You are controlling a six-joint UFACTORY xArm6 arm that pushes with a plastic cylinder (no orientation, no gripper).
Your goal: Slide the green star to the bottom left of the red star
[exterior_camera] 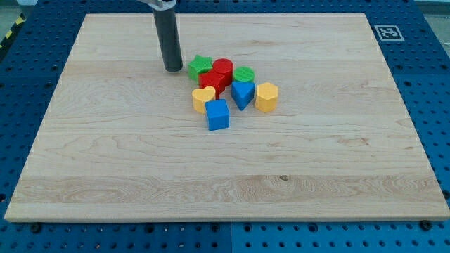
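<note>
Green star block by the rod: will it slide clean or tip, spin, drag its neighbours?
The green star-shaped block looks squat and rigid, so it should slide, not tip. My tip sits just to its left in the view, so an off-centre push may spin it. It appears to touch the red star-shaped block, which would likely shift too.

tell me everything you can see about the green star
The green star is a small, matte, plastic-looking block lying flat on the wooden board, at the upper-left edge of the cluster. Its right side presses against the red cylinder, and the red star sits just below-right of it. My tip stands just to its left, seemingly not quite touching.
</note>
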